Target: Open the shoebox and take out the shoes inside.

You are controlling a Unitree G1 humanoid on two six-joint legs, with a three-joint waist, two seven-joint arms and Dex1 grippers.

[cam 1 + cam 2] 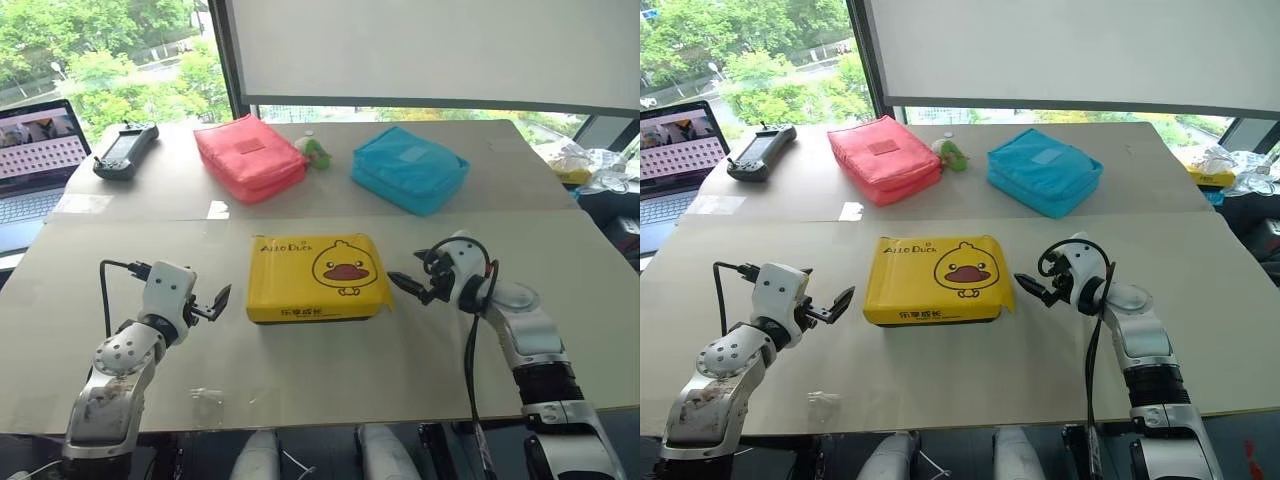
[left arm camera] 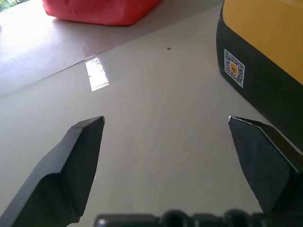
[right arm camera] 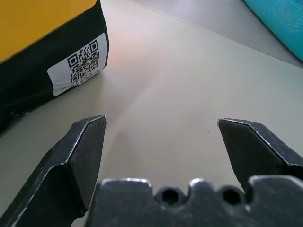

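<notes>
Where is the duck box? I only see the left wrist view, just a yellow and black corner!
Observer: The shoebox lies flat in the middle of the table, between the left gripper and the right gripper.
Operator: Is the lid open?
Observer: No, the yellow lid with the duck face is shut, so no shoes can be seen.
Operator: What is the other gripper doing?
Observer: It is open beside the box's right end, holding nothing.
Operator: What is behind the box?
Observer: A red pouch and a blue pouch at the far side of the table.
</notes>
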